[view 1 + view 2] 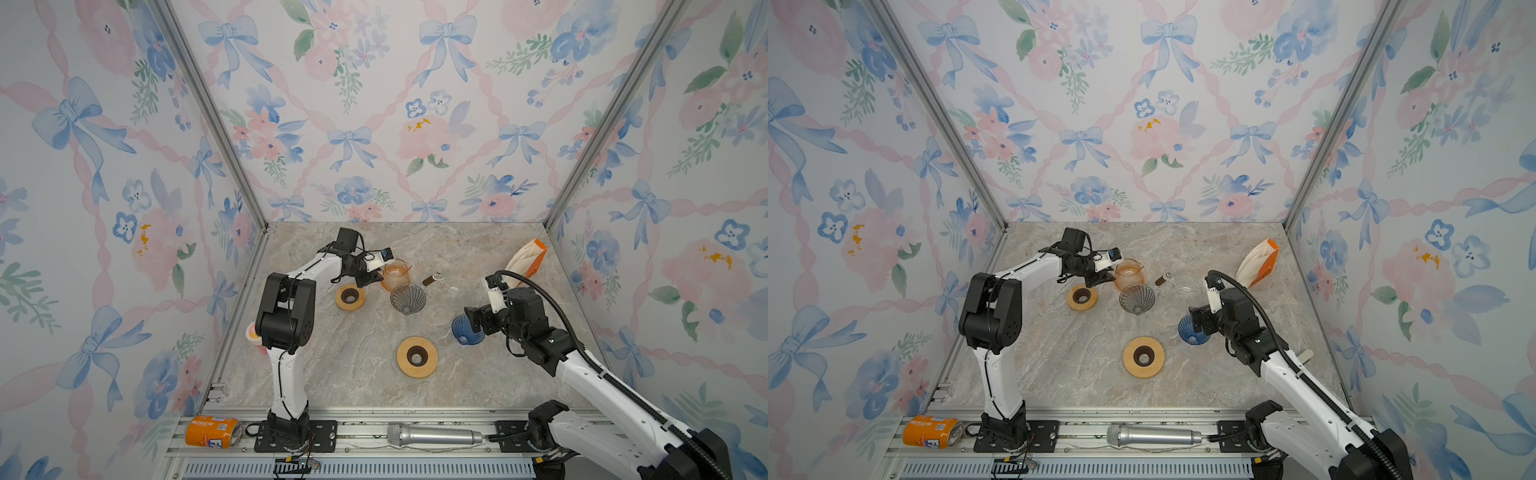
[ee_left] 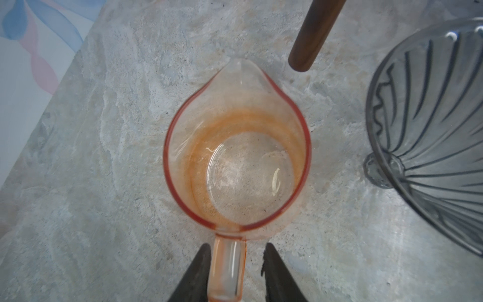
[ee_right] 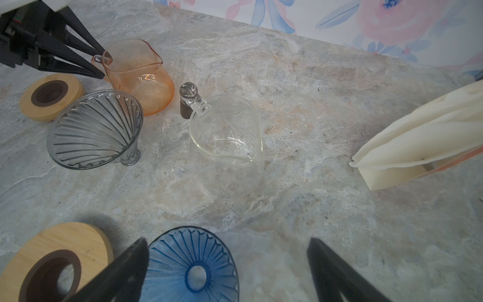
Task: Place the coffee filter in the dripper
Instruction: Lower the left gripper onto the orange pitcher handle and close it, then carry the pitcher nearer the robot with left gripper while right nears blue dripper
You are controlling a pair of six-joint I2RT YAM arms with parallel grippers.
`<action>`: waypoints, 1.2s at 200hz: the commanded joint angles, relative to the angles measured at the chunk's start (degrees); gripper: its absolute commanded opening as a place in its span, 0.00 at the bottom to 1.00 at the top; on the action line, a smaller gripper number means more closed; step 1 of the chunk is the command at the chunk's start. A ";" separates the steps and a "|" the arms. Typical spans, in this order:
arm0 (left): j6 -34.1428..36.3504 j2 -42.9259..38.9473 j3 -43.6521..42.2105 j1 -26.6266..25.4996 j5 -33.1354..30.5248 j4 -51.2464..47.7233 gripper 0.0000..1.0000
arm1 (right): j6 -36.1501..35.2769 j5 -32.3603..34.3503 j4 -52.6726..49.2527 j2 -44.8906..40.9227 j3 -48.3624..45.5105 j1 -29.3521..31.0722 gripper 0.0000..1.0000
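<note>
Left pincer (image 2: 236, 247) narrowly straddles orange pitcher handle (image 2: 230, 266); right pincer (image 3: 227, 241) gapes wide; can (image 1: 212, 431) reads "RECYCLE ME".

Soft, even light fills both top views, bright on the worktop (image 1: 478, 374) with only faint shadows, and the wall posts (image 1: 214, 112) splay outward toward the picture edges. In the right wrist view the near fingers (image 3: 122, 272) are dark and blurred, and small glints sit on the orange glass jug (image 3: 146, 78).

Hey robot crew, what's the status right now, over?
Left gripper open, straddling handle of orange pitcher. Right gripper open wide at blue dripper. Coffee filters untouched in their pack, none in a dripper. Grey dripper lies tipped beside pitcher.
</note>
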 commanded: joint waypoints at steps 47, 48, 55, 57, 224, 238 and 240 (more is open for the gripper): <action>1.89 1.31 0.57 -0.79 0.50 -2.56 0.32 | 0.39 1.63 1.57 -0.30 -0.86 -0.46 0.97; 1.87 1.31 0.60 -0.77 0.50 -2.56 0.32 | 0.39 1.64 1.62 -0.31 -0.88 -0.46 0.96; 1.97 1.30 0.62 -0.78 0.41 -2.60 0.31 | 0.51 1.72 1.79 -0.36 -0.82 -0.45 0.97; 1.94 1.26 0.56 -0.82 0.41 -2.57 0.30 | 0.53 1.74 1.83 -0.33 -0.95 -0.48 0.97; -3.06 1.37 1.50 -0.81 -2.55 -2.45 0.00 | 0.56 2.29 1.09 -0.59 -0.90 -0.50 0.97; -4.56 1.35 2.18 -0.63 -3.10 -2.47 0.00 | 0.36 2.23 1.24 -0.36 -0.79 -0.45 0.97; -4.83 1.30 2.25 -0.65 -3.04 -2.43 0.00 | 0.34 2.22 1.36 -0.33 -0.76 -0.50 0.96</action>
